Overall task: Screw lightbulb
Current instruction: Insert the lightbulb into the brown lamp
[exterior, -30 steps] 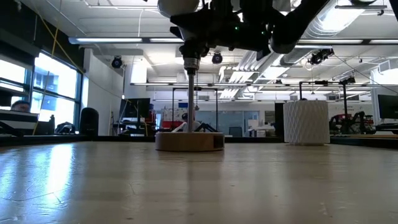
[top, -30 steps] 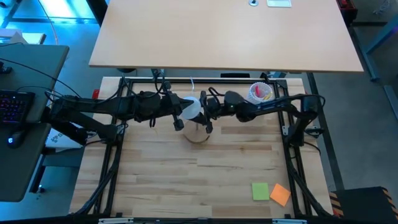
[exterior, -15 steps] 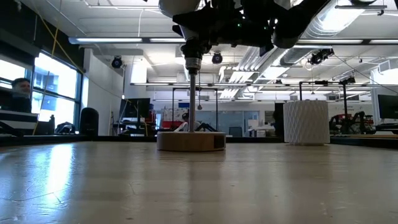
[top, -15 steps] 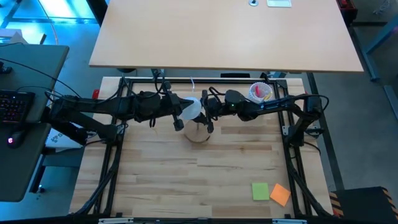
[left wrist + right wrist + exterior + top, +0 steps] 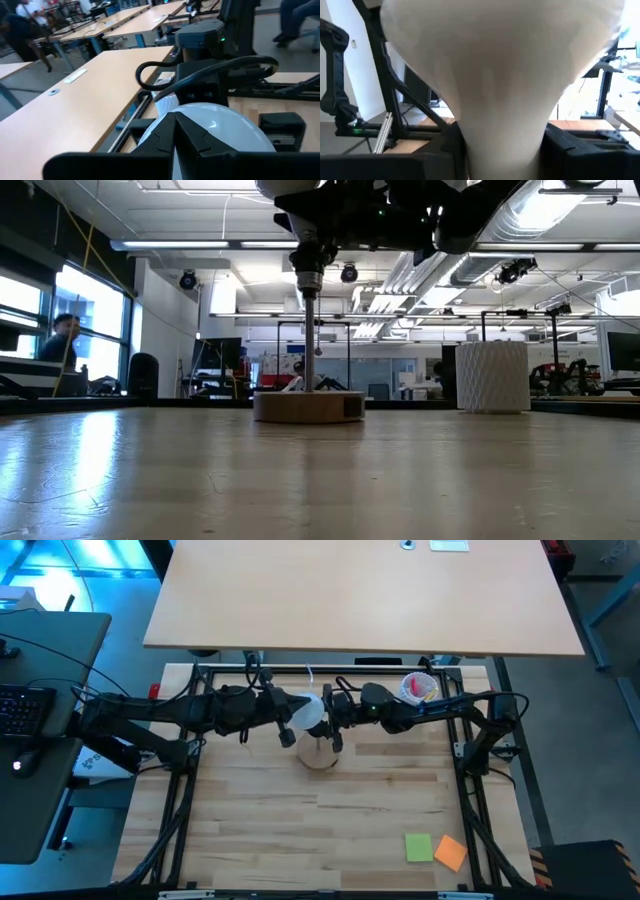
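The white lightbulb (image 5: pixel 308 712) stands upright over the black socket post (image 5: pixel 308 330) of the round wooden stand (image 5: pixel 320 758), which rests on the table. Its globe top shows in the low view (image 5: pixel 290 190). My left gripper (image 5: pixel 290 723) comes level from the table's left and is shut against the globe (image 5: pixel 225 125). My right gripper (image 5: pixel 334 725) comes from the table's right and is shut on the bulb's neck (image 5: pixel 500 145). The bulb's screw base is hidden by both grippers. My left gripper rests against the bulb's round globe (image 5: pixel 205 117), coming level from the table's left. Both fingers are shut together and show in front of the globe. The bulb stays upright above the socket. My right gripper pinches the bulb's tapering neck (image 5: pixel 470 140) between its two fingers (image 5: pixel 447 147), coming level from the table's right, below the globe. The bulb stands upright in the hold. Its lower end is hidden.
A white ribbed cup (image 5: pixel 418 688) with coloured contents stands at the far right, behind my right arm. A green sticky note (image 5: pixel 418 847) and an orange one (image 5: pixel 451 853) lie near the front right. A person shows in the room at the low view's left (image 5: pixel 60 345).
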Controlling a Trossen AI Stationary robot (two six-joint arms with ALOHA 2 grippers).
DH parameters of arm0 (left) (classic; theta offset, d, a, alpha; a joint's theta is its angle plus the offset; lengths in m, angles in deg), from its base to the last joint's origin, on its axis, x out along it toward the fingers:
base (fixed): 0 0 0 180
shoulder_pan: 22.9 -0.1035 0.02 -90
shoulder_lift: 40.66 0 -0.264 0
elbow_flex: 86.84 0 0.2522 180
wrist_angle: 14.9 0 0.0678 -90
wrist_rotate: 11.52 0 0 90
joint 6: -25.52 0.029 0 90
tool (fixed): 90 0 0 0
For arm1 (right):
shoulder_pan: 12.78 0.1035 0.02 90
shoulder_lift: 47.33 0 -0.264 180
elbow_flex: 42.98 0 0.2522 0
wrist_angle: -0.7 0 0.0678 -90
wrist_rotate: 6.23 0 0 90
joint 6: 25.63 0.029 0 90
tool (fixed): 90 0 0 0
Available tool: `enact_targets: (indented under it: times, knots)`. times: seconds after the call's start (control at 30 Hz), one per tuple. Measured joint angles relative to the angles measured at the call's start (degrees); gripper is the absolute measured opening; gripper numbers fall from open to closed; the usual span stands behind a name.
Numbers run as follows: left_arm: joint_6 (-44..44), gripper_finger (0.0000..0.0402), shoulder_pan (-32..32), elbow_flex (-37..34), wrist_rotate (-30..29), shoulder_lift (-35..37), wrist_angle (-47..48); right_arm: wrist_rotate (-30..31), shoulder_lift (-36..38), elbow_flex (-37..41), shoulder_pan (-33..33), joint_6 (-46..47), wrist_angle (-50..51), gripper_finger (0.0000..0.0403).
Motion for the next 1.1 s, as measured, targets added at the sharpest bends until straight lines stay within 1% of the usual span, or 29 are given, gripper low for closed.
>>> enact_targets:
  times: [0.07,0.1,0.2,0.27,0.33,0.4,0.57,0.63,0.73,0.83,0.9,0.97,1.03,1.1]
  knots:
    - [0.23,0.0,0.94,0.0,-2.5,0.56,0.19,2.1,0.0,2.27,0.03,0.15,-5.12,0.0143]
    - [0.48,0.0,1.51,0.0,-3.86,0.97,0.48,3.96,0.0,4.08,0.04,0.86,-9.24,0.0139]
    - [0.78,0.0,3.35,-0.24,-6.3,2.38,2.13,9.41,-0.22,10.88,0.13,4.97,-26.07,0.0132]
    - [0.88,0.0,4.4,-0.31,-7.57,3.27,2.85,10.9,-0.22,14.19,-0.03,6.66,-34.04,0.0129]
    - [1.2,0.0,4.96,-0.24,-8.74,4.11,2.08,11.05,-0.32,15.62,-0.13,7.58,-36.54,0.0128]
    - [1.2,0.0,5.19,-0.24,-9.38,4.23,1.88,9.15,-0.35,15.69,-0.12,7.79,-36.78,0.0126]
    - [1.06,0.0,5.85,-0.24,-9.74,3.88,4.15,5.55,-0.35,15.17,0.02,7.54,-35.27,0.0124]
    - [0.33,0.0,6.98,-1.24,-10.94,3.88,4.93,4.96,0.4,15.55,-0.13,7.47,-34.92,0.0124]
    - [-2.31,0.0,9.24,-4.42,-13.95,3.95,5.39,4.71,3.02,18.91,-0.77,7.46,-34.19,0.0123]
    - [-6.89,0.0,11.63,-8.27,-16.82,4.09,5.54,5.06,7.8,25.24,-0.92,6.96,-30.93,0.0122]
    - [-10.58,0.0,13.02,-11.0,-18.75,3.99,5.54,5.45,11.67,29.7,-0.61,6.24,-25.35,0.0122]
    - [-14.24,0.0,14.19,-13.78,-20.25,3.86,4.34,6.22,15.0,33.6,0.52,6.13,-16.04,0.0122]
    - [-17.69,0.0,15.13,-16.31,-21.46,3.86,2.55,9.18,16.91,36.62,2.27,6.18,-5.28,0.0122]
    - [-19.86,0.0,15.8,-18.67,-22.49,3.86,-0.29,13.46,17.22,38.42,4.65,6.88,4.24,0.0122]
